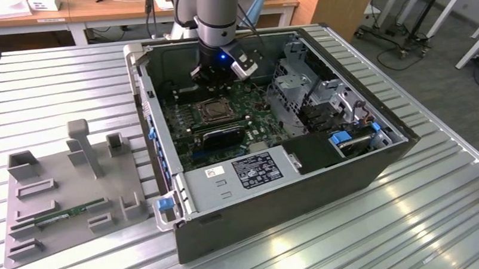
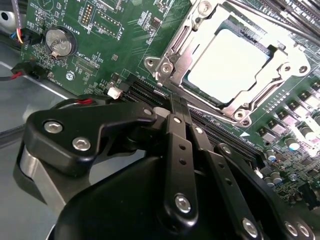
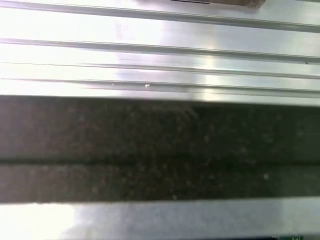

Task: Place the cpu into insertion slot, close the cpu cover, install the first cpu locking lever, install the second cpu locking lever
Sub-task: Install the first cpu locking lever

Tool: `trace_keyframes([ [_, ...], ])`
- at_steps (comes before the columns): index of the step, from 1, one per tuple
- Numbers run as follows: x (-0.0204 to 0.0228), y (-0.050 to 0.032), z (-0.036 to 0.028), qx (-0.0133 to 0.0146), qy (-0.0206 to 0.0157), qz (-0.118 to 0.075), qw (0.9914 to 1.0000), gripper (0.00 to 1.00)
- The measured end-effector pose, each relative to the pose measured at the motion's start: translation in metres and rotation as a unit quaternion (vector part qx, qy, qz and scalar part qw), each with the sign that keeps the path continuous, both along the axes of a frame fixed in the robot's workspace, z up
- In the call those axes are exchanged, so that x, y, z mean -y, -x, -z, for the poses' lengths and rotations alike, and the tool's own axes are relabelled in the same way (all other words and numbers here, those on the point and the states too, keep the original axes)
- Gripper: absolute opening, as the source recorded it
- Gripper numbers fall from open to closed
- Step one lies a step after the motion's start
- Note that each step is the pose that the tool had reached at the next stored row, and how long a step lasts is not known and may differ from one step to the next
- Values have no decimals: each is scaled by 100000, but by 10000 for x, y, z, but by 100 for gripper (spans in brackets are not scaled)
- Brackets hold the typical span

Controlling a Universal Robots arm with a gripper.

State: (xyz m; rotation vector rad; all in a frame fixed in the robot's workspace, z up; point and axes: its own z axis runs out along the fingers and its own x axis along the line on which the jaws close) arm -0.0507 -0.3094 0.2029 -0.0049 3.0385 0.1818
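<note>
The cpu (image 2: 227, 65) lies flat in the insertion slot (image 1: 212, 111) on the green board inside the open computer case (image 1: 301, 190). Its pale face shows through the window of the cpu cover (image 2: 180, 52), whose silver frame lies down around it. My gripper (image 2: 176, 102) hangs just beside the socket, over the black memory slots (image 2: 220, 132), with its two black fingers pressed together and nothing between them. In the exterior view the gripper (image 1: 217, 86) is low inside the case, just behind the socket.
A perforated drive cage (image 1: 293, 82) and cables fill the case at the exterior view's right, and a labelled power supply (image 1: 250, 168) sits in front. A grey fixture plate (image 1: 62, 188) lies on the ribbed aluminium table (image 3: 160, 45). A coin battery (image 2: 60, 41) sits on the board.
</note>
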Motion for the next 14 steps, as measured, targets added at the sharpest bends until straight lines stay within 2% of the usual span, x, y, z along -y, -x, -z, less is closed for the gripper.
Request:
trace_keyframes([
  [7, -54, 0, -6, -1, -3, 0, 100000, 11],
  [14, -53, 0, -6, 1, -8, 4, 100000, 11],
])
